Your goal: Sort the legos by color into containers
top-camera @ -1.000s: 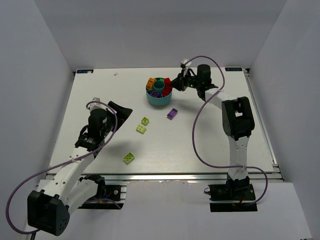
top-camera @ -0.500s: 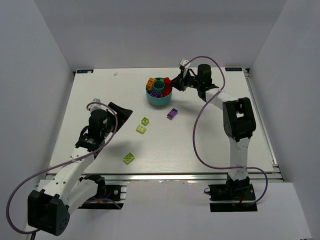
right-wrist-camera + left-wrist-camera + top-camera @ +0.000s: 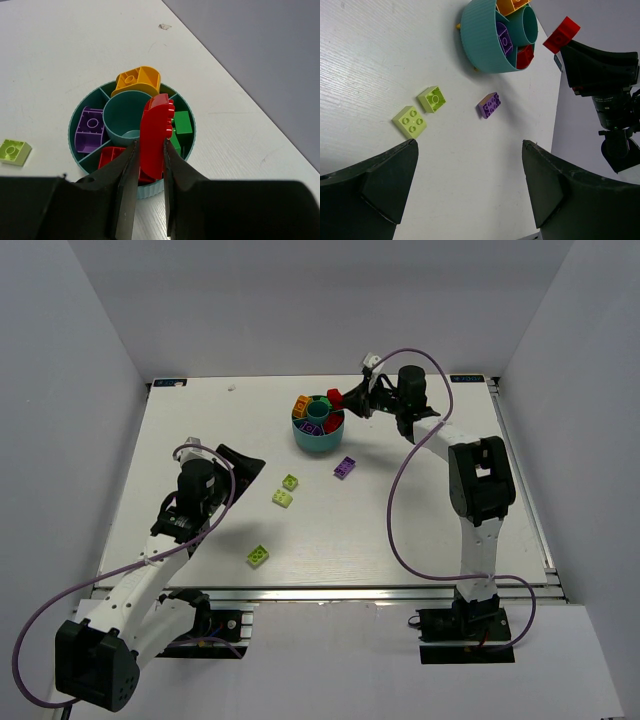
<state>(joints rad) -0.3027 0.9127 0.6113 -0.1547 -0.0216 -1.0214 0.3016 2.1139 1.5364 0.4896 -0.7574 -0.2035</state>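
Right tool (image 3: 150, 150) pinches a red brick (image 3: 157, 127) on edge above the teal bowl (image 3: 480, 42). Its own camera looks into the wedges beneath, which hold an orange brick (image 3: 137, 80), a purple brick (image 3: 90, 132), a green brick (image 3: 182, 122) and a second red brick (image 3: 112, 157); the held piece hides part of the centre cup (image 3: 122, 117). Left tool (image 3: 469, 145) hangs spread and empty over the surface (image 3: 370, 60), its camera seeing a loose purple brick (image 3: 489, 104) and two lime bricks (image 3: 410, 121) (image 3: 432, 98). Only the top view catches a third lime brick (image 3: 258, 555).

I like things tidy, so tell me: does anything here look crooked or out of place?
Nothing spilled or broken. The orange brick sits tipped in the teal bowl, poking above its rim. Three lime bricks and a purple brick lie loose on the table.
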